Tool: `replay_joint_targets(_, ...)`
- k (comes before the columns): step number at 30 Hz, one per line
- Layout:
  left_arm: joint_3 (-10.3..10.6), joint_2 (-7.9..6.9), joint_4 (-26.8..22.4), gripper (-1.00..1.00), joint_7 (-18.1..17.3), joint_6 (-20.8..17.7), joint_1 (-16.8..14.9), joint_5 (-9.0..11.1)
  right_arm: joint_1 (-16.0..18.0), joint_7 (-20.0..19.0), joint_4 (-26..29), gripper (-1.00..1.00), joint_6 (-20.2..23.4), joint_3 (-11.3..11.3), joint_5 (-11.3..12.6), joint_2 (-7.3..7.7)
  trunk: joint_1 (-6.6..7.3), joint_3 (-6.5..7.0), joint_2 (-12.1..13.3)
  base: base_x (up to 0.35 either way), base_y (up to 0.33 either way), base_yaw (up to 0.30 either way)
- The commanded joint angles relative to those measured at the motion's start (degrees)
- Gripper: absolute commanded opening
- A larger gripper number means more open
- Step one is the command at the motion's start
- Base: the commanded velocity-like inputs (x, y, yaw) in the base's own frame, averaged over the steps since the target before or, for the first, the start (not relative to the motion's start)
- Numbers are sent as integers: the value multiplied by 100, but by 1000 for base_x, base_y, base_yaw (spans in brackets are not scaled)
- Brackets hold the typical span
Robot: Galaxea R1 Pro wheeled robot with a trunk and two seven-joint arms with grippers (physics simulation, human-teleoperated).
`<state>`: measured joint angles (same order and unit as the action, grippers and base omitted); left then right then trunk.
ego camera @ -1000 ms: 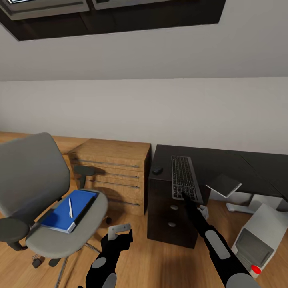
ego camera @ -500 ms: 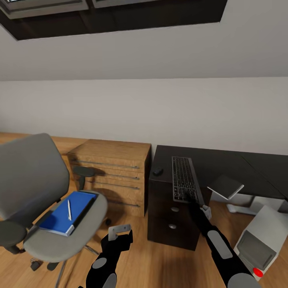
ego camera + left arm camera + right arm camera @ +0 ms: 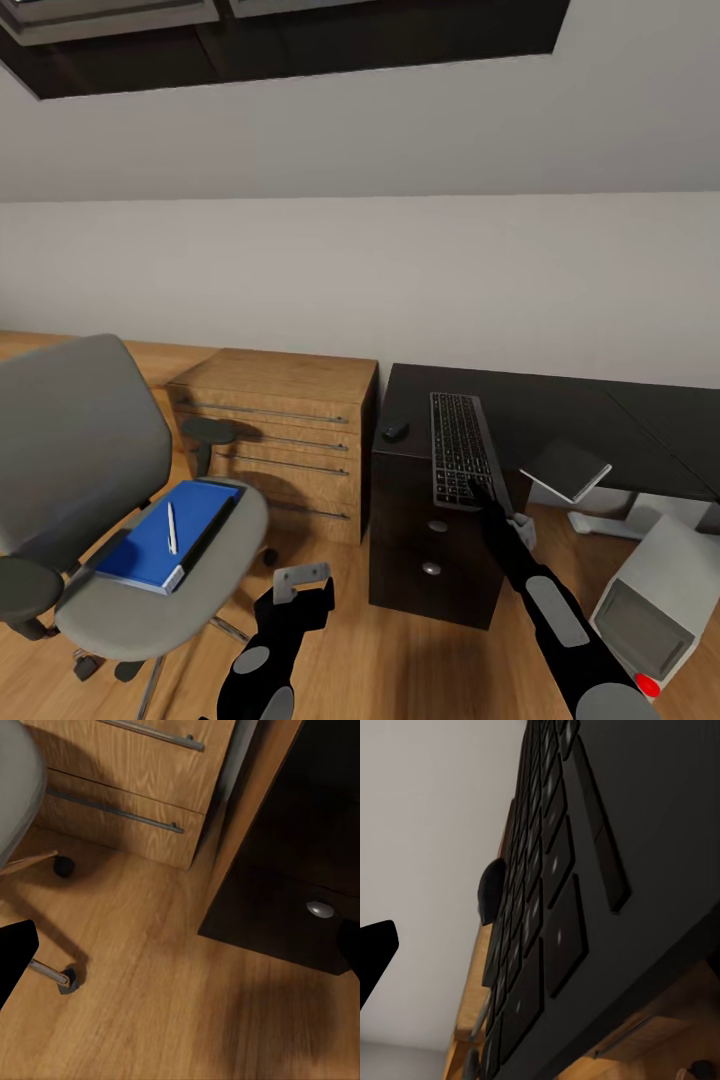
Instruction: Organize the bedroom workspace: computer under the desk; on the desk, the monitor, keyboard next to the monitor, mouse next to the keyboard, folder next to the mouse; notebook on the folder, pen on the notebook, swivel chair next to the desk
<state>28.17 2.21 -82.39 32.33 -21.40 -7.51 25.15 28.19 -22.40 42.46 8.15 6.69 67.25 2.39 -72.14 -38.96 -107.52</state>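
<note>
1. Claws first: we see our left claw (image 3: 300,580) low over the floor, fingers apart; our right claw (image 3: 487,497) at the near end of the keyboard (image 3: 460,447), closure we cannot tell.
2. Folder (image 3: 160,537) with pen (image 3: 171,527) on the swivel chair (image 3: 90,480).
3. Keyboard and mouse (image 3: 395,430) on the desk (image 3: 560,415); computer (image 3: 655,600) on the floor.

Soft, even light fills the room, with no glare. The pale wall (image 3: 400,270) shades darker under the sloped ceiling. Blurred shadows spread on the wooden floor (image 3: 150,1005) beside the black L-shaped desk (image 3: 560,410). The close black-keyed keyboard (image 3: 540,937) looks dim and steeply foreshortened.
</note>
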Motion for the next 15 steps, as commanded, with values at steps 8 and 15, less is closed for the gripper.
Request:
replay_joint_targets(8,13,-1,-6,100,46,-13,-5,43,2,-3,-8,-100,55,17,68,0,1,-6,-3,0,0,0)
replay_joint_targets(15,29,6,-5,100,68,2,-5,35,4,7,-3,-100,55,17,69,-2,1,-6,-3,0,0,0)
